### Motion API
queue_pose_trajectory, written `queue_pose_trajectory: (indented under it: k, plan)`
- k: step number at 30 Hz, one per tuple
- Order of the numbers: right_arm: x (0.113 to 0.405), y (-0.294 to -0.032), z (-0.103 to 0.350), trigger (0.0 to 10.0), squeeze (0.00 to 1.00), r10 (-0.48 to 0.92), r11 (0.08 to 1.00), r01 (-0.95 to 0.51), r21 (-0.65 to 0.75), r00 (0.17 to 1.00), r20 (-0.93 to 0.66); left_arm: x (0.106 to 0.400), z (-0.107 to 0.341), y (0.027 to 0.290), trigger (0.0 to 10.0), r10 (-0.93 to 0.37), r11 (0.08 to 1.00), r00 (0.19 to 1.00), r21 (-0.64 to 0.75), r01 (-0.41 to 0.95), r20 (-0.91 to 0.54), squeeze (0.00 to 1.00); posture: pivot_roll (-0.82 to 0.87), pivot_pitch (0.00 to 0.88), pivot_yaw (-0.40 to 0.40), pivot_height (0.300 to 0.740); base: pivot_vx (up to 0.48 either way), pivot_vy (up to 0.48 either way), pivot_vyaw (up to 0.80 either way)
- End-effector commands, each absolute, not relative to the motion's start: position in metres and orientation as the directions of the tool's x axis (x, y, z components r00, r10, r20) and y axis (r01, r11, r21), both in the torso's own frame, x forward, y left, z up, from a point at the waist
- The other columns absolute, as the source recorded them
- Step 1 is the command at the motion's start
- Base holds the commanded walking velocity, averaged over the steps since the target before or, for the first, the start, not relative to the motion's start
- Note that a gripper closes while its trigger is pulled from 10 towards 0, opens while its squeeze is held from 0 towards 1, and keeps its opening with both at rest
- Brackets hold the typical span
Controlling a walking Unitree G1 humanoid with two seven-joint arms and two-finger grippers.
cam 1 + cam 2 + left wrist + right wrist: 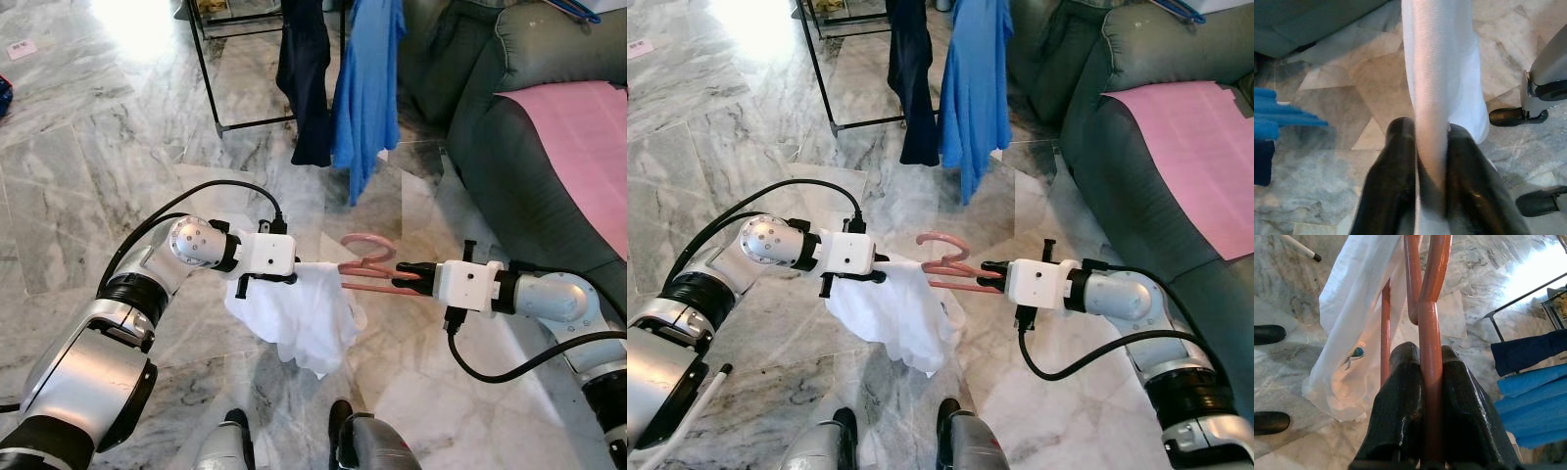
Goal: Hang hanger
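now | left gripper (1431, 161) pinches white garment (299, 318) | right gripper (1430, 382) clamps pink hanger (370, 269)

hanger (367, 262) – 1 | white garment (294, 318) – 1 | hung garments (338, 83) – 2 | grippers (409, 277) – 2

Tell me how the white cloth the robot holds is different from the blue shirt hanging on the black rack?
The white cloth is draped over a pink plastic hanger held between the left gripper and the right gripper; the blue shirt hangs on the black metal rack. The white cloth hangs loosely in the air, while the blue shirt hangs long and straight. Both are clothes dangling freely.
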State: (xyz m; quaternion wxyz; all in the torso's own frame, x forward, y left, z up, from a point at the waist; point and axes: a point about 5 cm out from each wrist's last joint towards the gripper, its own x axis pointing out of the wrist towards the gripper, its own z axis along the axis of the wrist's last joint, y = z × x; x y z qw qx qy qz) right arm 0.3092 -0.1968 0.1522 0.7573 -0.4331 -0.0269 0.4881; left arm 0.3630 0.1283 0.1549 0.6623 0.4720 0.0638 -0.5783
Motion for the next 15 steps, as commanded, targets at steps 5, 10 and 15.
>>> queue_pose_trajectory:
  k: [5,10,15]
  plan:
    - [0.31,-0.193,0.155,10.0,0.0,0.773,0.128,-0.701,-0.702,0.514,-0.372,0.361,0.152,0.128,0.0,-0.692,-0.14,0.29,0.517,0.844,-0.661,0.0,-0.09,0.281,-0.04,0.74,0.0,0.0,0.0]
    - [0.312,-0.194,0.156,10.0,0.0,0.768,0.142,-0.695,-0.705,0.527,-0.364,0.358,0.144,0.132,0.0,-0.694,-0.116,0.286,0.495,0.861,-0.661,0.0,-0.09,0.28,-0.042,0.74,0.0,0.0,0.0]
    - [0.314,-0.196,0.158,10.0,0.0,0.758,0.156,-0.672,-0.724,0.551,-0.349,0.355,0.136,0.137,0.0,-0.697,-0.086,0.281,0.465,0.881,-0.66,0.0,-0.09,0.278,-0.042,0.74,0.0,0.0,0.0]
